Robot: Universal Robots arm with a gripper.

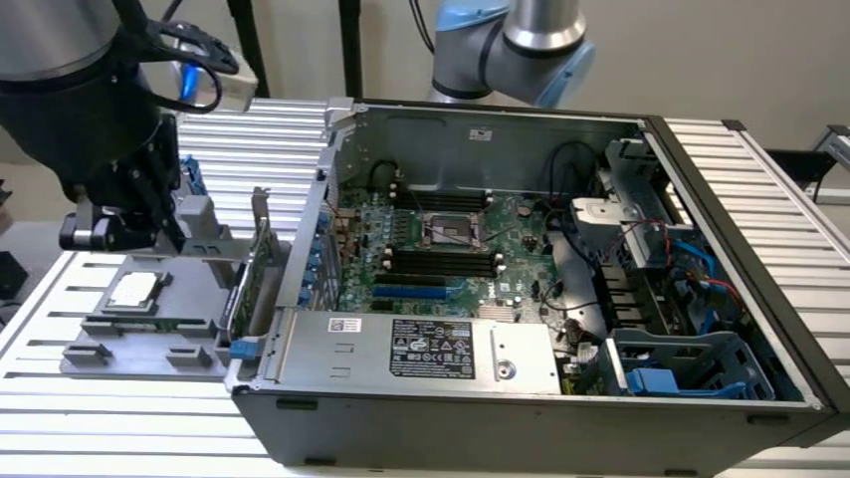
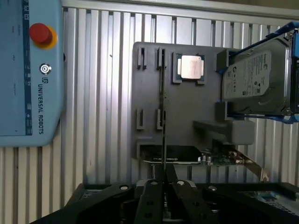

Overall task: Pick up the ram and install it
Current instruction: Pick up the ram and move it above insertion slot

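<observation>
Wrist view looks down past the gripper [image 2: 164,181] onto a grey tray [image 2: 117,93] that lies on the slatted tabletop [image 2: 93,121]. The ram [image 2: 162,88] is held on its edge in the gripper's jaws, above the tray. It appears as one thin line, and this line runs straight toward the narrow gap of the jaws. The jaws are clenched on the board. On the same tray are a processor chip [image 2: 190,66], a hard drive [image 2: 252,79] and an expansion card [image 2: 219,159]. In the exterior view the tray lies to the exterior view's left of the open computer case [image 1: 531,358]. The black memory slots [image 1: 439,261] inside the case are well apart from the ram.

I judge that the step in hand is the carry to the case for installing, not the pick. The lift called for a firm hold on the two flat faces and a straight pull out of the clips. A tilted pull could have jammed the stick or knocked the card near it.
</observation>
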